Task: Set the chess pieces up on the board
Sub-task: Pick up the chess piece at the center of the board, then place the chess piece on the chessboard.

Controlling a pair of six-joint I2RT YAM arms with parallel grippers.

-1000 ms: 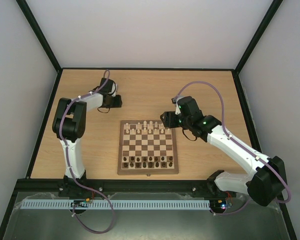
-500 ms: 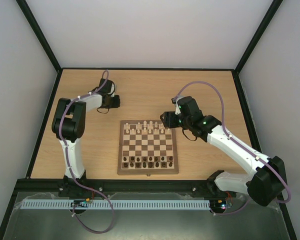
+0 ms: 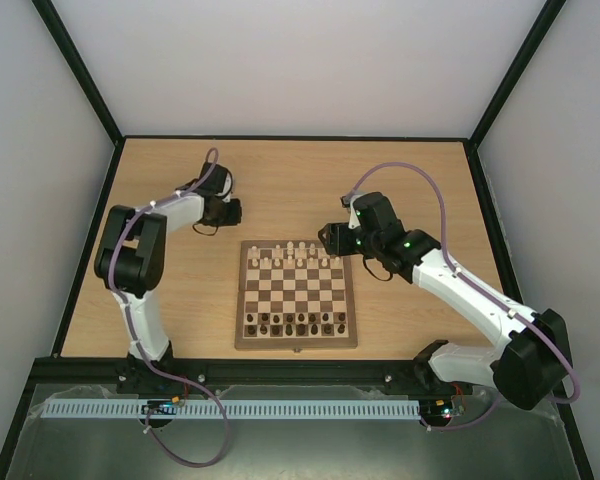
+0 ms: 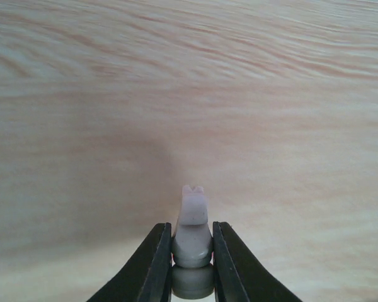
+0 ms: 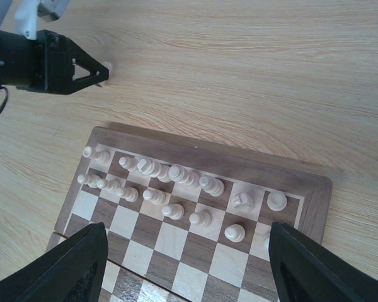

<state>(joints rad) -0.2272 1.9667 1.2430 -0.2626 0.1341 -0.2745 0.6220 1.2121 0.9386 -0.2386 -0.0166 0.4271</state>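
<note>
Most pieces stand ranked on the board (image 3: 242,300), seemingly near complete. The left gripper (image 4: 191,229) pinches a pale piece (image 4: 192,211) off-board, still unplaced; the right gripper (image 5: 187,229) gapes empty.

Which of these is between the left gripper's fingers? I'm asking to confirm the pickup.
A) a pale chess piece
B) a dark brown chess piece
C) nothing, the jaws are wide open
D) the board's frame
A: in the left wrist view, the left gripper has its two fingers pressed against either side of a pale chess piece, above the tabletop.
</note>
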